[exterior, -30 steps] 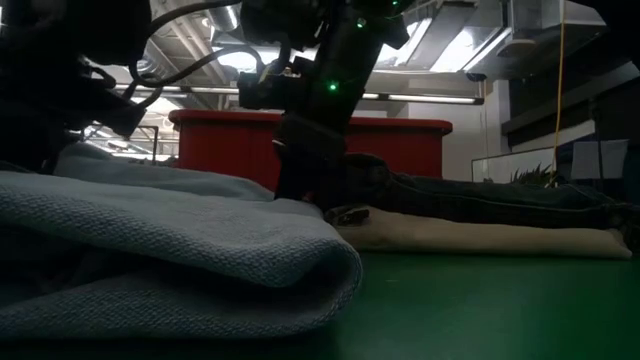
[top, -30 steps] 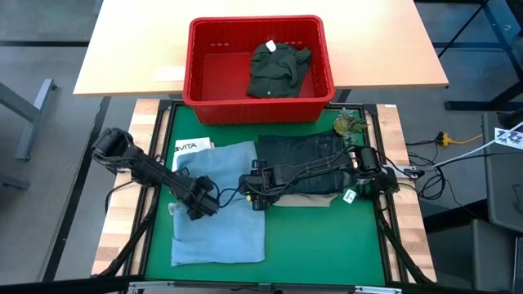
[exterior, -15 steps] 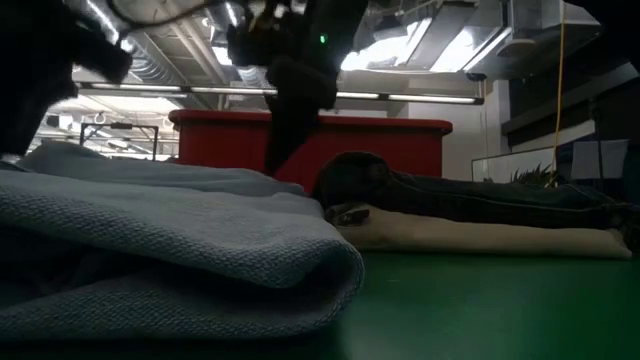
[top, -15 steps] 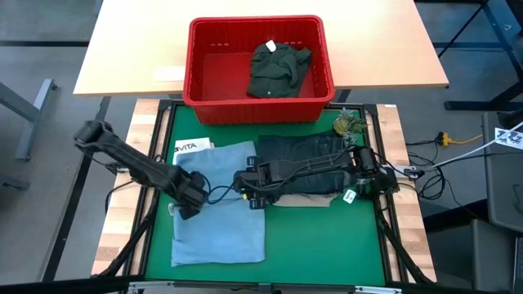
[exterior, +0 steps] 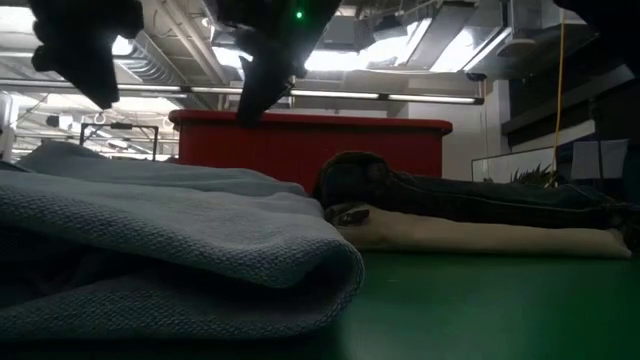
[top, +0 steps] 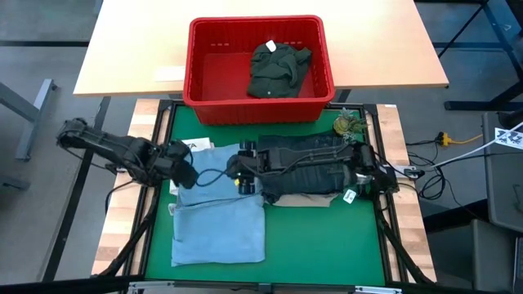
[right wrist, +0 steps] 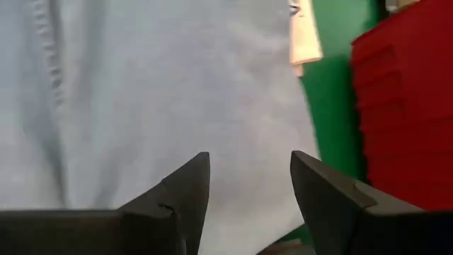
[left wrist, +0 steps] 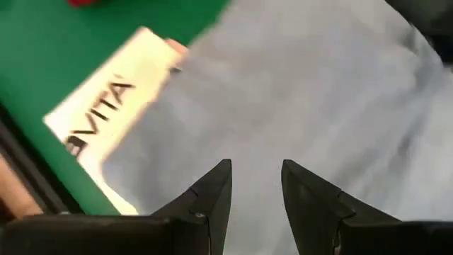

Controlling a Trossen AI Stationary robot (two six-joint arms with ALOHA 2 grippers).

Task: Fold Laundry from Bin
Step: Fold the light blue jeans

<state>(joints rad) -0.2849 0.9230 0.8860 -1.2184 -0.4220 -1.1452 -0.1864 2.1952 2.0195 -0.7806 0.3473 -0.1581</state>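
The light blue jeans (top: 219, 214) are being folded on the green counter (top: 319, 237). They lie flat beside the dark navy jeans (top: 306, 163), which are stacked on the beige trousers (top: 306, 198). Both sets of jaws are released and nothing is held. The left gripper (top: 181, 170) and the right gripper (top: 239, 166) are raised over the top edge of the blue cloth, near the white paper (top: 188, 147). One dark olive-green piece (top: 278, 67) is left in the bin (top: 257, 110).

Next, the far edge probably needs to be pinched by both jaws and pulled over.

A second ago, both grippers were lower down on the cloth. They have been lifted and moved toward the bin.
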